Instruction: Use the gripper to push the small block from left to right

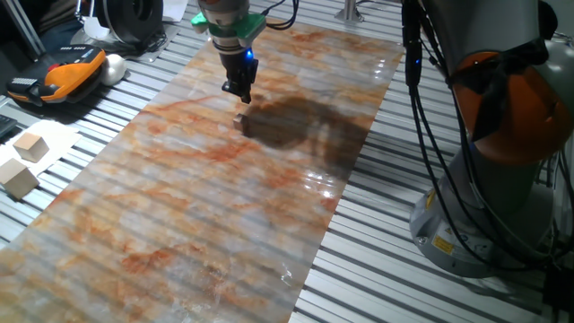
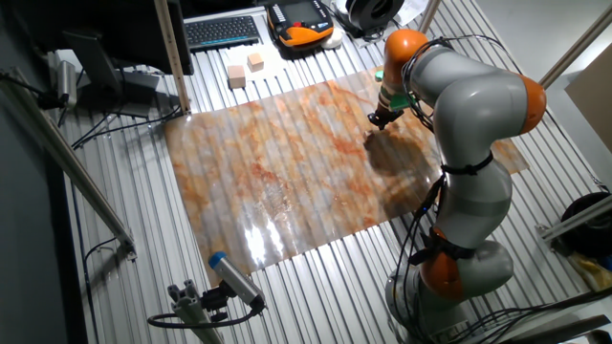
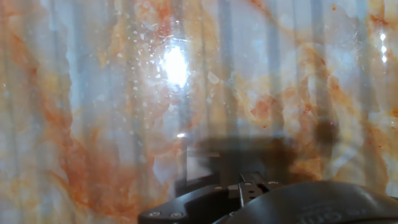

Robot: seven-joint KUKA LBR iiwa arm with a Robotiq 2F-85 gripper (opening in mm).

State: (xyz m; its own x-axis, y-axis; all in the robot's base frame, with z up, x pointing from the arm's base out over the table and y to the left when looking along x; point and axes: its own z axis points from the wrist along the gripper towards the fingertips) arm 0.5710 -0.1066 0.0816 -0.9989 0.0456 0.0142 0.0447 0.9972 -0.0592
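Note:
The black gripper [image 1: 238, 93] hangs with its fingers together just above the marbled orange-grey mat [image 1: 179, 206], with its blue light and green ring above it. It also shows in the other fixed view [image 2: 376, 121]. A tiny tan speck that looks like the small block [image 1: 239, 117] lies on the mat just in front of the fingertips, at the edge of the arm's dark shadow. In the hand view the fingers [image 3: 249, 184] sit at the bottom edge and a small pale bit, possibly the small block [image 3: 213, 78], lies on the mat ahead of them.
Two larger pale wooden blocks [image 1: 31, 145] [image 1: 18, 178] lie off the mat at the left, also in the other fixed view [image 2: 236, 76]. An orange-black handset [image 1: 67, 72] and a keyboard [image 2: 222, 32] lie beyond. The robot base [image 1: 502, 179] stands at the right.

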